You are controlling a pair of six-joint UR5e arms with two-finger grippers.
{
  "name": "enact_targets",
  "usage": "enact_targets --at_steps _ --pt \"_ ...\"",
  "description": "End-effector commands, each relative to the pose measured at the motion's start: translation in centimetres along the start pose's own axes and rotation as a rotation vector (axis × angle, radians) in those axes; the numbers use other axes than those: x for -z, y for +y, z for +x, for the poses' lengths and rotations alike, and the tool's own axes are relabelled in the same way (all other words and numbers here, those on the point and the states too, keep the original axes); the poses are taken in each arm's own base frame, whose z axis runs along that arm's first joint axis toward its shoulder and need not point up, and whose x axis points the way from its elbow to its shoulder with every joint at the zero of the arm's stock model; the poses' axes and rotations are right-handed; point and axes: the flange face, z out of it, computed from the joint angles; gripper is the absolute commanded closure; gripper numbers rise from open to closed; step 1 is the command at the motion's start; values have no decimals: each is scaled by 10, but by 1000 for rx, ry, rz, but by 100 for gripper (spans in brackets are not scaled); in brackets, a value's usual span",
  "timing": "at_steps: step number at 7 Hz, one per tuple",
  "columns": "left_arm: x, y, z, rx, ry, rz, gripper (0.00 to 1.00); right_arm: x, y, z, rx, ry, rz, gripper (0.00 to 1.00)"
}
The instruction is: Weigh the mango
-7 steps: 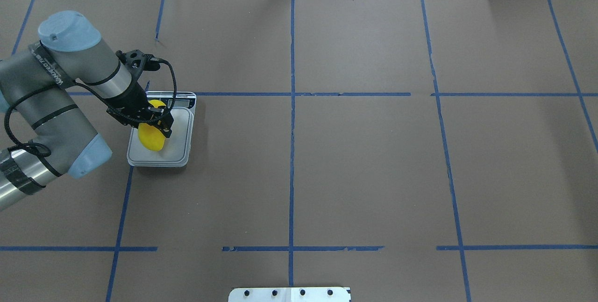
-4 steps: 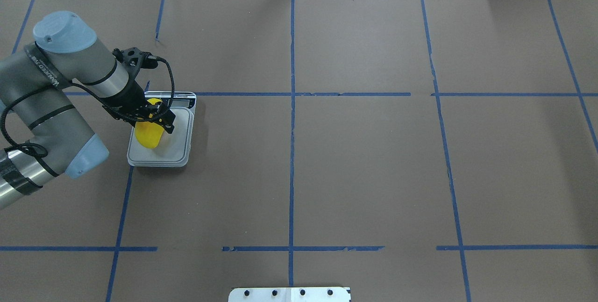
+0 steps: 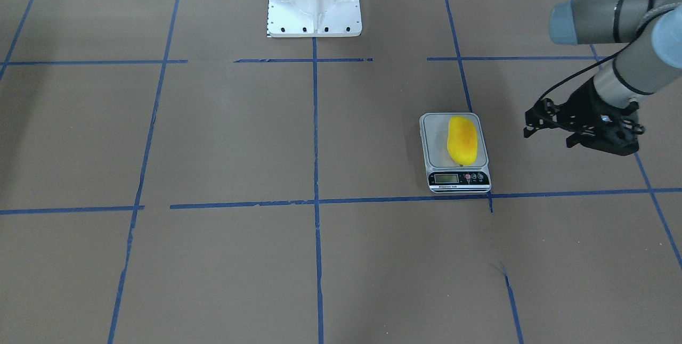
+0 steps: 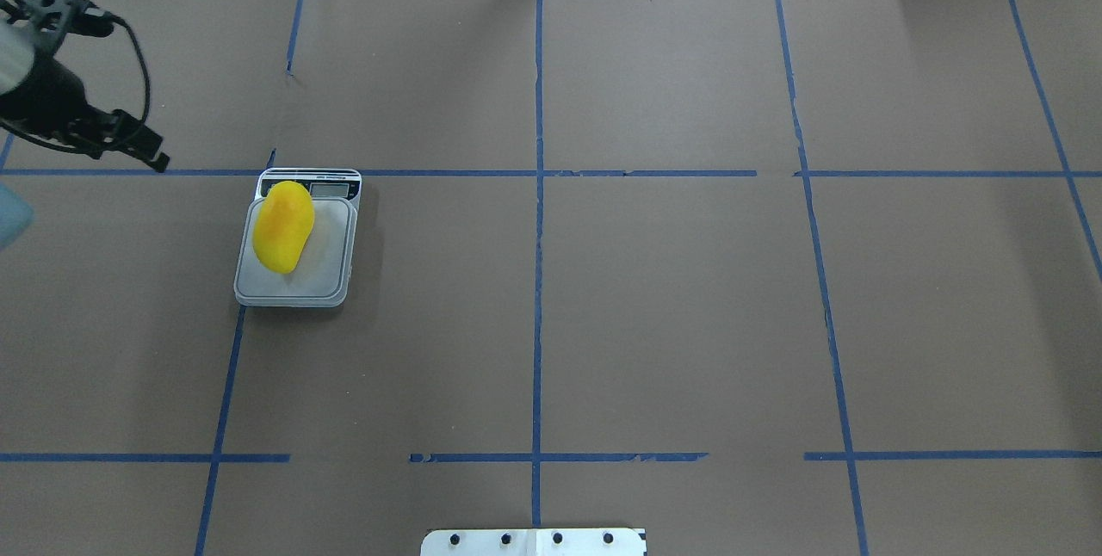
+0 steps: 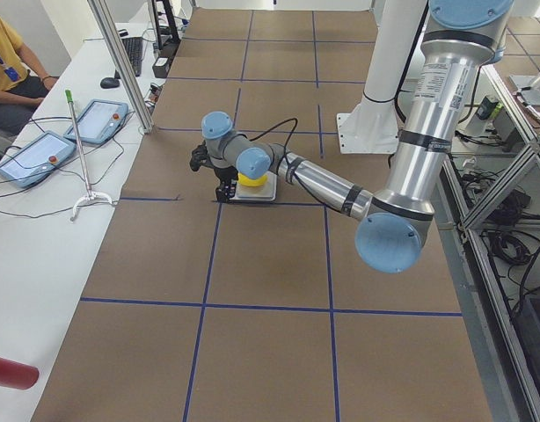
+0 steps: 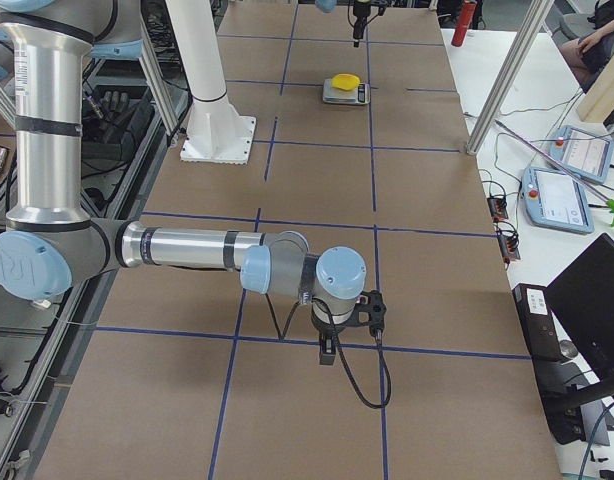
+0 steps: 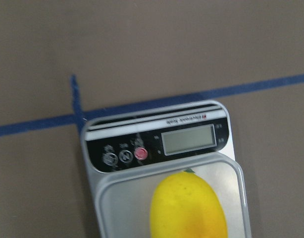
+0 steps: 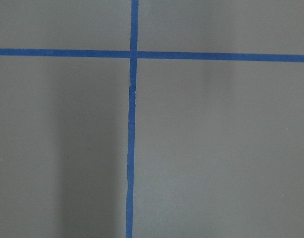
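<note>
Surface [image 4: 671,306]: brown sheet, blue tape grid.

Right arm [image 6: 187,248]: raised over the near end of the surface, well apart from the scale. Right gripper [image 6: 327,360] points down; cannot tell whether released or clenched.

Left arm [image 3: 628,67]: raised off to the robot's left of the scale. Left gripper [image 4: 155,151] released, jaws apart, empty, clear of the mango.

Scale [image 4: 331,281]: flat on the surface beside a tape crossing, display end away from the robot. Readout not legible.

Mango [image 4: 282,225]: lies lengthwise on the scale platform, toward the platform's left side, one end near the display.
</note>
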Motion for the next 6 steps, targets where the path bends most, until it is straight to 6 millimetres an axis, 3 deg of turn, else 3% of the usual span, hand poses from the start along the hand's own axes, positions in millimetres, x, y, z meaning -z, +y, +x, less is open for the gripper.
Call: enact_targets --at_steps 1,2,3,4,6 --pt "18 49 -155 18 -80 -27 0 0 0 0 -1 0 -1 0" --pt "32 75 -217 7 -99 -25 0 0 0 0 -1 0 -1 0" --pt "48 91 -252 38 -107 -31 0 0 0 0 -1 0 -1 0" --pt "62 102 -270 135 -103 -69 0 0 0 0 -1 0 -1 0" --pt "65 107 -273 171 -96 -88 0 0 0 0 -1 0 -1 0"
